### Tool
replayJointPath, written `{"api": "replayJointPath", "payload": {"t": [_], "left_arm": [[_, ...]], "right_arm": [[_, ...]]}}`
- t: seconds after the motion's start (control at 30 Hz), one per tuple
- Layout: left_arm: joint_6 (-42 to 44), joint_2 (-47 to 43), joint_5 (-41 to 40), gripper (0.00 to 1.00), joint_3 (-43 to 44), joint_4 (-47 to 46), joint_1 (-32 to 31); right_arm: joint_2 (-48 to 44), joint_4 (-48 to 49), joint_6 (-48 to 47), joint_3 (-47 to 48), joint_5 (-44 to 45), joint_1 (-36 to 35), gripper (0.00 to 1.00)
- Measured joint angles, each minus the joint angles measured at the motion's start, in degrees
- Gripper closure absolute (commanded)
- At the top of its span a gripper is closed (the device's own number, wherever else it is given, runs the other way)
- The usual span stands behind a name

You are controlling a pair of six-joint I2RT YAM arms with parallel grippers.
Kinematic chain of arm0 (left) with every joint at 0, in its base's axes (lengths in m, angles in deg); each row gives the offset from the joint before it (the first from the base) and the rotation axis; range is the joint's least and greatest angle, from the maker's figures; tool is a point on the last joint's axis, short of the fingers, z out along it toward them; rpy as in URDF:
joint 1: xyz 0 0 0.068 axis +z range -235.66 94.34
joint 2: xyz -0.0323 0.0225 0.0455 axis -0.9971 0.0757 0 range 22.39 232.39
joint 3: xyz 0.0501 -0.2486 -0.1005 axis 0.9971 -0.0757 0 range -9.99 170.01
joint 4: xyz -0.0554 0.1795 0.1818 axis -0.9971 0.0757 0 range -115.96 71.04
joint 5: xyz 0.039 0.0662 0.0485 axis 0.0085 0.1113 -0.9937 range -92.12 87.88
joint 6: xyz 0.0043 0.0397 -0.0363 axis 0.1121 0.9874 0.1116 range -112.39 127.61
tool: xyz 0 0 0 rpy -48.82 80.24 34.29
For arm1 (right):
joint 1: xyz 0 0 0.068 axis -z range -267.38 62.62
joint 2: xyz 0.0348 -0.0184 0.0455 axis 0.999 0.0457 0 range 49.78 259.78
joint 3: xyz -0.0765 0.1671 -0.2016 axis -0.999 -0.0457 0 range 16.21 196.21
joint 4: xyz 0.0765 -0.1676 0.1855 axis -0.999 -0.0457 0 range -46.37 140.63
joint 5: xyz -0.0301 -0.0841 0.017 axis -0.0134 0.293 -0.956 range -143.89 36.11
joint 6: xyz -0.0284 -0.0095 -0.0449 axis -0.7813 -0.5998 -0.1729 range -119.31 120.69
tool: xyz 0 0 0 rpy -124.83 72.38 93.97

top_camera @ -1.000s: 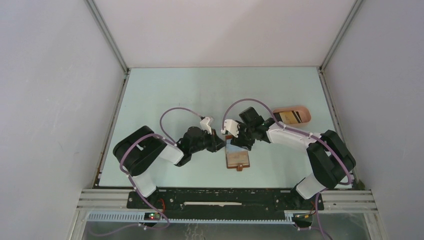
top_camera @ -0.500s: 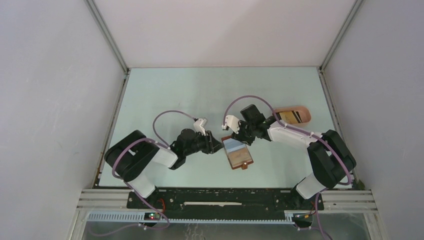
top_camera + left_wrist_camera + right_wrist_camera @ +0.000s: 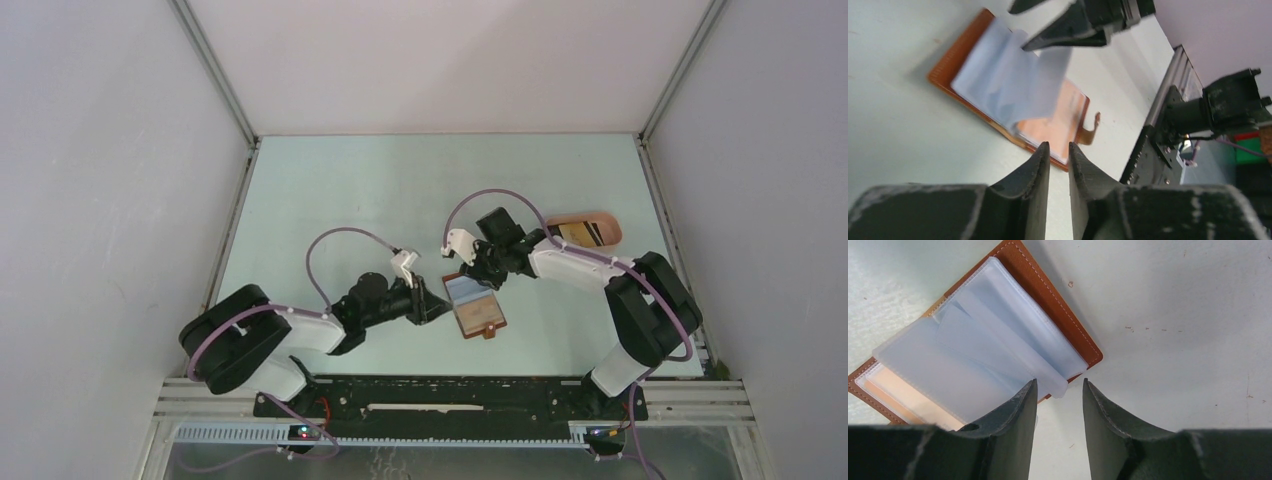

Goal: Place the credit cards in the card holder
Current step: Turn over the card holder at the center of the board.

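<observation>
The card holder (image 3: 474,306) lies open on the counter (image 3: 350,190), its snap tab at its 6 o'clock end and its clear sleeves (image 3: 978,355) fanned upward. The left gripper (image 3: 438,304) sits just beside it at its 9 o'clock, fingers (image 3: 1040,165) drawn almost together with only a thin slit and nothing in it. The right gripper (image 3: 480,276) hangs over the holder's 12 o'clock end with its fingers (image 3: 1020,410) parted; a sleeve corner shows in the gap, contact unclear. The credit cards (image 3: 580,234) rest in a pink tray (image 3: 606,226) at the holder's 2 o'clock.
</observation>
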Motion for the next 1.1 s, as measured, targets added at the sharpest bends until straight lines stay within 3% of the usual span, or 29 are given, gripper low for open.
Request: {"api": "replayJointPath", "payload": {"t": [0.13,0.4,0.7,0.93,1.1], "left_arm": [[0.28,1.33,0.44,0.83,1.49,1.70,-3.10],[0.44,9.51,0.61,0.81,7.21,2.82,-3.91],[0.42,16.00,-5.81,0.81,13.27,4.72,-3.72],[0.44,17.03,-8.46,0.80,13.25,5.84,-3.34],[0.46,16.83,-9.40,0.79,13.00,5.62,-3.04]], "right_arm": [[0.31,-0.37,0.52,0.26,-0.07,0.02,0.54],[0.31,-0.72,0.92,0.26,-0.42,0.02,0.53],[-0.46,-2.89,2.60,1.25,-2.99,2.34,0.36],[-9.68,-5.40,1.46,1.33,-11.28,5.95,0.35],[-16.48,-9.94,-5.55,1.27,-22.60,8.74,0.37]]}}
